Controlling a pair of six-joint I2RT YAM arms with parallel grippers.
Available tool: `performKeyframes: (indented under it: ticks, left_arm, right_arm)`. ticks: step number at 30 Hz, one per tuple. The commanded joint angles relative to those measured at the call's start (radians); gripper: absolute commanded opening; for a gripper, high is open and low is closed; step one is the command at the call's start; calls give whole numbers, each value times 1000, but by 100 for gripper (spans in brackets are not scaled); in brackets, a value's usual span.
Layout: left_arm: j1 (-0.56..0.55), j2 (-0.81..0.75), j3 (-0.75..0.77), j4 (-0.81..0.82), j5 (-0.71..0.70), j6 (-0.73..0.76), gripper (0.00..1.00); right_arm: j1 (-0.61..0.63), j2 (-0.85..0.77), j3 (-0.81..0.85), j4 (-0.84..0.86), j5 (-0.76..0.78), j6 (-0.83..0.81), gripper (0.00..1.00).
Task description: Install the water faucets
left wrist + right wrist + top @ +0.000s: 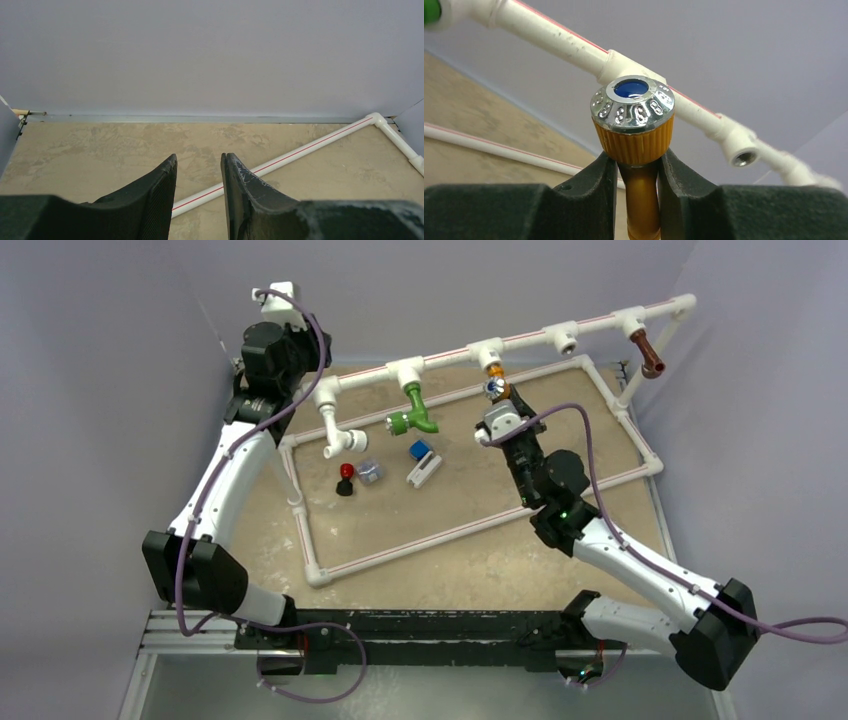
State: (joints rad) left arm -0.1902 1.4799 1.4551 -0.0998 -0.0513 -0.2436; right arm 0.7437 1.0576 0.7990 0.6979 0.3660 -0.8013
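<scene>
The orange faucet (493, 375) with its silver round cap hangs at a tee socket (487, 348) of the raised white pipe. My right gripper (497, 400) is shut on its neck just under the cap. The right wrist view shows the orange faucet (634, 142) between my fingers (596, 182). The green faucet (415, 410) hangs from the tee to the left. The brown faucet (650, 353) hangs at the far right tee. My left gripper (288, 325) is raised at the back left. It is open and empty in the left wrist view (199, 160).
An empty tee socket (565, 338) sits between the orange and brown faucets, also in the right wrist view (740, 151). A red-and-black knob (346, 478), a small grey piece (370, 471) and a blue-and-white part (422, 462) lie inside the white floor frame (400, 545).
</scene>
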Motion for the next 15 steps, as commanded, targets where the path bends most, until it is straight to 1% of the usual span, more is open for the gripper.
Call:
performKeyframes:
  ticks: [1, 7, 12, 15]
  left_arm:
    - [1, 94, -94, -222, 16, 0, 37]
    - [1, 92, -94, -222, 18, 0, 37]
    - [2, 92, -94, -222, 20, 0, 37]
    - [1, 91, -94, -222, 22, -2, 37]
  right_arm:
    - [37, -17, -20, 141, -103, 511, 0]
    - [37, -29, -43, 254, -73, 853, 0]
    - [37, -35, -28, 271, -18, 1112, 0]
    - [37, -53, -34, 272, 16, 1299, 0]
